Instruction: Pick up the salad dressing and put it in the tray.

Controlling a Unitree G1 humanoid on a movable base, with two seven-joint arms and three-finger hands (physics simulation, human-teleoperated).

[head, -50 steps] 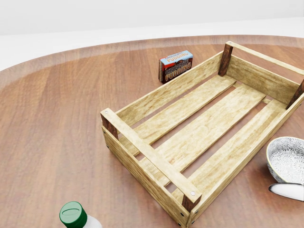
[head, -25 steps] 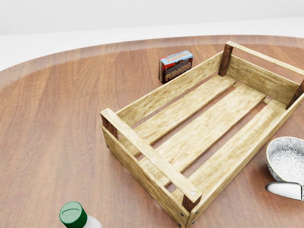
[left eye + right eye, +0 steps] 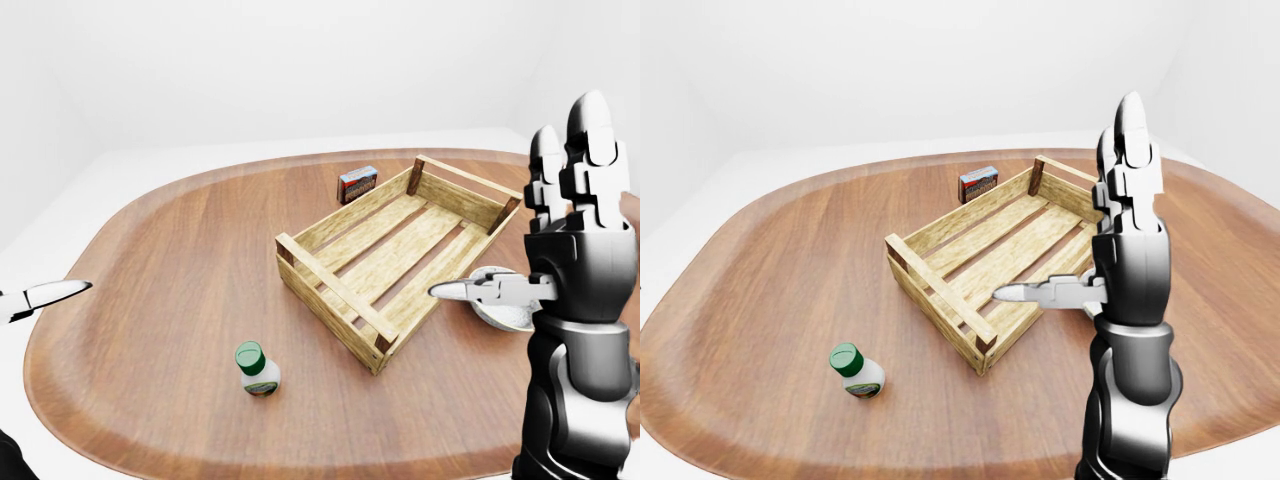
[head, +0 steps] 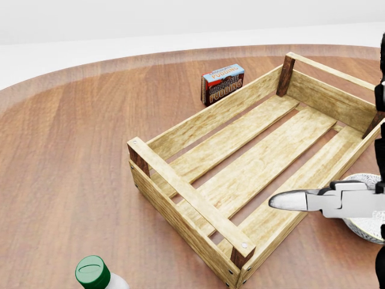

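"CHOCOLATE PUDDING" box (image 4: 222,83) beside tray (image 4: 252,162)

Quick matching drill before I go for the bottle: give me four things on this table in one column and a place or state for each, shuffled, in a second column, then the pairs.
Things:
1. salad dressing bottle
2. wooden tray
3. chocolate pudding box
4. patterned bowl

Places or states, by the left-eye view:
A. beside the tray's upper-left wall, outside it
B. slatted, nothing inside
C. green cap, standing lower left of the tray
D. at the tray's right, partly hidden by the right hand

Pairs: 1-C, 2-B, 3-A, 4-D
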